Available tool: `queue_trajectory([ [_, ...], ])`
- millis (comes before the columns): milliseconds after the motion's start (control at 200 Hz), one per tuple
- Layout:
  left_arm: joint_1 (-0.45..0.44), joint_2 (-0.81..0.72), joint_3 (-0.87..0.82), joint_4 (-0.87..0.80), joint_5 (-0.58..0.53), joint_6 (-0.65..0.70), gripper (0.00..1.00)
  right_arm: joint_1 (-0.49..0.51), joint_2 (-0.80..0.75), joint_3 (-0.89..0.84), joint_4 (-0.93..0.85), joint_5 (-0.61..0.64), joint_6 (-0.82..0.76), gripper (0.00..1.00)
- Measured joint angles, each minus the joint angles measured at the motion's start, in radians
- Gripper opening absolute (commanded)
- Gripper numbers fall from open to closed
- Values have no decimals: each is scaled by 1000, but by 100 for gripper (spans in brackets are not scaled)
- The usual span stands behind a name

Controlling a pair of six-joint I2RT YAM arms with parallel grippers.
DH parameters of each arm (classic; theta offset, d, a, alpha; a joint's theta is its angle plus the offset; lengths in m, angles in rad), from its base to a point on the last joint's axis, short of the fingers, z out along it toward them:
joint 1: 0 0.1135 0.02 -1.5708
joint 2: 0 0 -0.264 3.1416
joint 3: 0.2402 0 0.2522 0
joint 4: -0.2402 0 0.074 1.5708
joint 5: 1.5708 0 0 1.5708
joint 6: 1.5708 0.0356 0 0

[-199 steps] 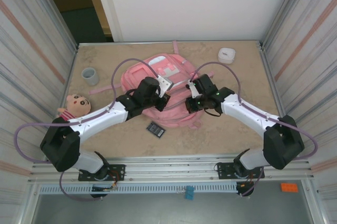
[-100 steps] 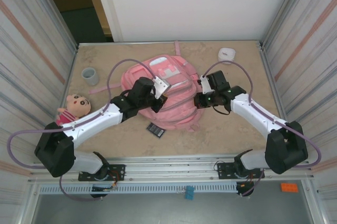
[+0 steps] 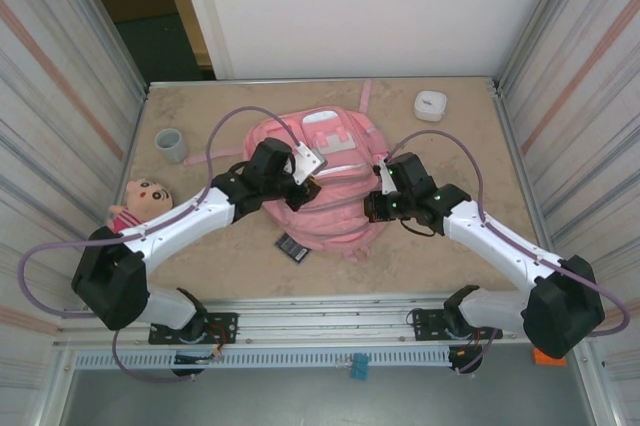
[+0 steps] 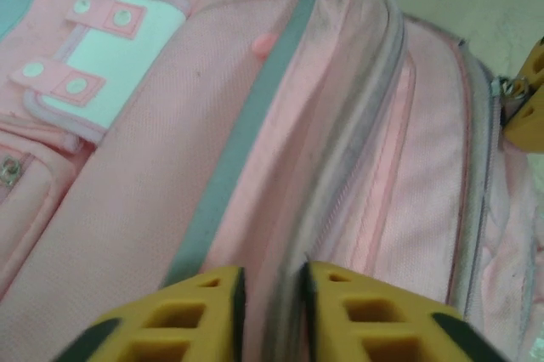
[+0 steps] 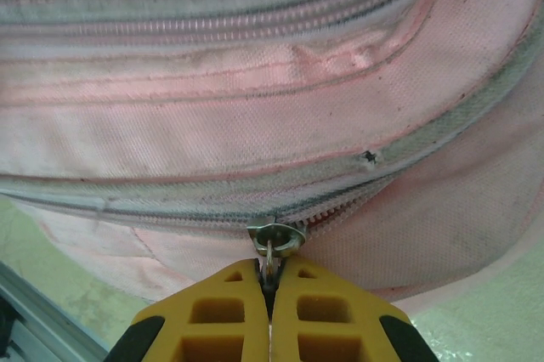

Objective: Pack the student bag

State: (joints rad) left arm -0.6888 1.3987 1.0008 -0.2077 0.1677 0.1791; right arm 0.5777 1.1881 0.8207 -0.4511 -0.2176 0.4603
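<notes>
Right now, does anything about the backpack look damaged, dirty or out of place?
The student bag has grimy zipper lines, and a small dark mark, maybe a hole, sits near the zipper pull in the right hand.

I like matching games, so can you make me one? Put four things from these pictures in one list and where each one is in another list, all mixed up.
Things:
1. cup
2. doll
3. white tub
4. zip pull

Places:
A. far side, right of the bag
B. pinched in the right gripper
C. left edge, nearer than the cup
D. far side, left of the bag

Pairs: 1-D, 2-C, 3-A, 4-B
</notes>
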Motion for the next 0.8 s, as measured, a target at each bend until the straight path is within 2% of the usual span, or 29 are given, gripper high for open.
queue_trajectory([
  [120,-10,-10,13,17,16,43,67,-50,0,-2,-6,-78,-2,0],
  [185,-42,-21,13,21,23,73,72,-74,0,-2,-9,-111,-2,0],
  [406,-180,18,48,26,6,151,77,-92,0,-8,-9,-171,-3,0],
  [606,-206,192,148,25,-50,193,58,-100,-3,-8,-5,-206,-5,0],
  [802,-214,239,172,24,-79,232,23,-134,-14,-13,5,-236,-4,0],
])
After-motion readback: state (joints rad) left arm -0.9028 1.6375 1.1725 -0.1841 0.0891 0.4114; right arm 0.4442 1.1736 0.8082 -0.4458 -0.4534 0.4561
